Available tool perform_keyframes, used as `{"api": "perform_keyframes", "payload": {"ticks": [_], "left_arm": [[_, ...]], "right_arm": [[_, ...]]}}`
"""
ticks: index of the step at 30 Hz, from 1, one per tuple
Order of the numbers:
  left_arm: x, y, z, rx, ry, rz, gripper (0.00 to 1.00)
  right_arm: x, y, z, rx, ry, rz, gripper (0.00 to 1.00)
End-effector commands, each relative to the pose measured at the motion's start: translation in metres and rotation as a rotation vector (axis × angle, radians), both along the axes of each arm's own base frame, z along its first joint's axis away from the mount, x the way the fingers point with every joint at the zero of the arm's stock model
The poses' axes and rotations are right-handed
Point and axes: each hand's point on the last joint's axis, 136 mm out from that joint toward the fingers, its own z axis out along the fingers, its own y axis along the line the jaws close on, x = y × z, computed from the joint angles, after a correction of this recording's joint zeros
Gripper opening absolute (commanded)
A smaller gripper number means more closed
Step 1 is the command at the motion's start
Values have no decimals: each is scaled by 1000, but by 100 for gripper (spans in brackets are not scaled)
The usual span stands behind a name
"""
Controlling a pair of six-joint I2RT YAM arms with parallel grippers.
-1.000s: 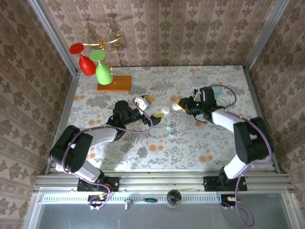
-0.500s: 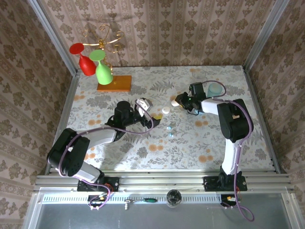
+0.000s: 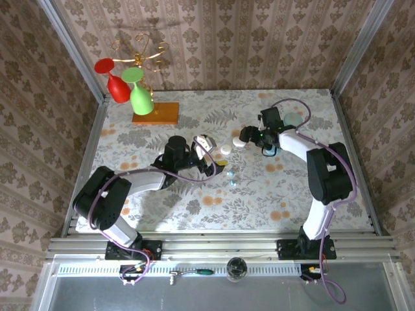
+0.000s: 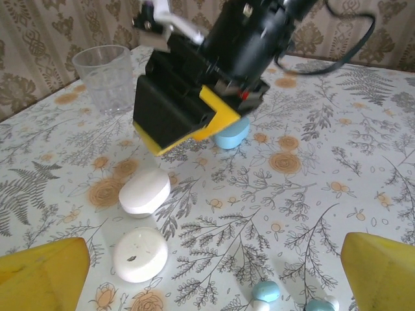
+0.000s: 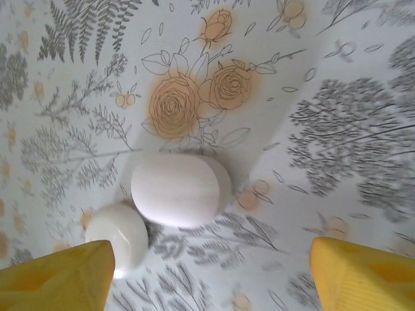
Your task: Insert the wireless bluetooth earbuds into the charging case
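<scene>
The left arm lies low across the counter (image 3: 194,201), stretched from its base toward the middle, and the left tool (image 3: 211,155) points at the centre of the flowered cloth; in its wrist view the left tool (image 4: 211,278) has its yellow fingertips (image 4: 42,275) at opposite lower corners, spread wide, with nothing between them. The right arm rises from its base, bends at the elbow and reaches back and inward, so the right tool (image 3: 241,137) hangs over the counter facing the left one. In the right wrist view the right tool (image 5: 207,275) is also parted, its fingertips (image 5: 55,275) at the two lower corners and gripping nothing; a white oval pebble (image 5: 180,190) lies flat on the cloth between and beyond them, with a smaller white piece (image 5: 118,234) touching or just beside it on the left. From the left wrist the right tool's black and yellow block hovers just beyond that white oval pebble (image 4: 144,191). The charging case (image 4: 231,134) sits on the counter just behind the right tool, partly hidden by it, so its lid cannot be judged. The wireless bluetooth earbuds (image 3: 228,173) lie loose on the cloth in front of the left tool, apart from the case, and show as pale blue specks (image 4: 266,291) at the lower edge. A clear glass (image 4: 104,78) stands farther back, and red and green goblets (image 3: 130,87) stand at the far left corner.
</scene>
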Motion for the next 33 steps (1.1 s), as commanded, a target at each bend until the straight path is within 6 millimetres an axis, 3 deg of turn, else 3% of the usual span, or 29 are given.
{"api": "perform_keyframes", "payload": {"ticks": [1,5,9,17,26,33], "left_arm": [[-2,-8,12,-22,-55,-49,100],[-4,-8,9,-11,-60,-62,100],[-5,-8,9,-13,-60,-70,100],[-10,-8,9,-18,-61,-78,100],[-13,-7,10,-27,-67,-85,100],[-13,-10,11,-36,-63,-91,100]], "right_arm": [[-27,-30,16,-302,39,206,84],[-46,-56,26,-531,118,376,86],[-53,-81,31,-755,227,500,90],[-55,-76,13,-863,382,773,89],[-30,-79,-16,-924,461,807,78],[-15,-79,-33,-948,485,849,75]]}}
